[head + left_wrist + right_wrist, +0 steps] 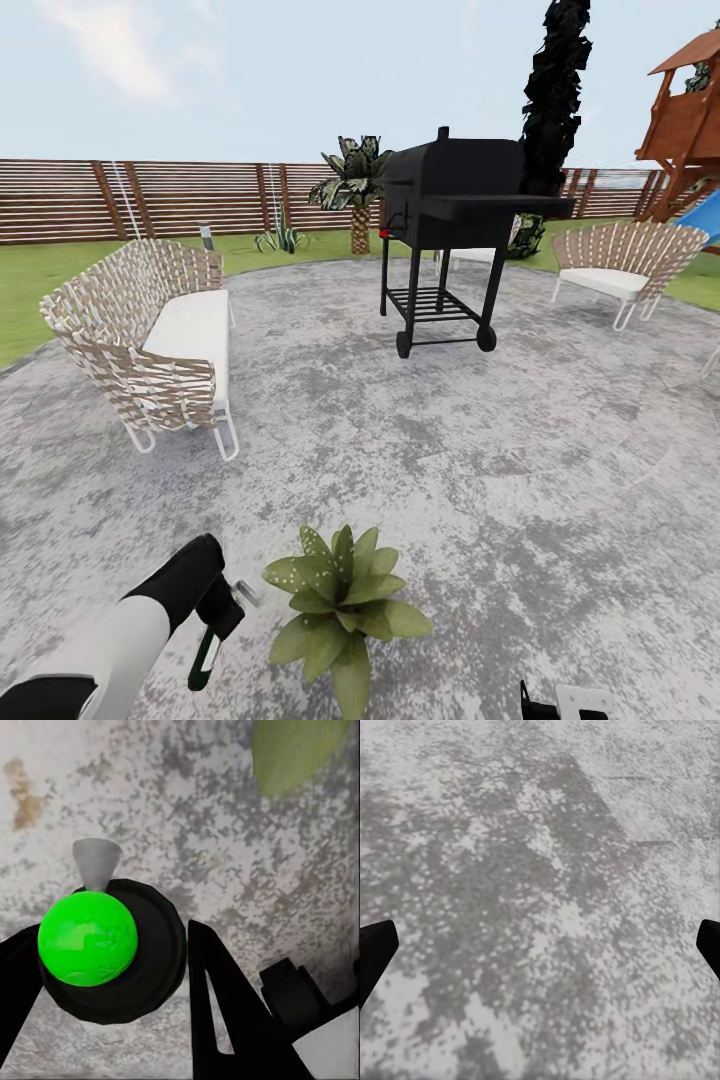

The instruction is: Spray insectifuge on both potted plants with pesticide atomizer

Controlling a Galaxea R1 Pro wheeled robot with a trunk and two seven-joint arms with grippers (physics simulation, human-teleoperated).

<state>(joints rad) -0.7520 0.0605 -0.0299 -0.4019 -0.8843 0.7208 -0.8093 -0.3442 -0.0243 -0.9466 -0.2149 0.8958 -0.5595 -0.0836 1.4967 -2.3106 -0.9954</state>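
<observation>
Nearest, just left of one potted plant: left gripper clamped around one pesticide atomizer, nozzle toward the leaves. Right gripper spread wide over patio. Beyond the plant: one grill, woven seats, then fence.

Bright flat daylight, soft render, no glare

A black wheeled barbecue grill stands near the far side of the round stone patio. A woven loveseat with a white cushion sits well to its left, a matching armchair to its right. Behind them, a palm rises before the slatted fence, with a wooden play tower far to the right.
</observation>
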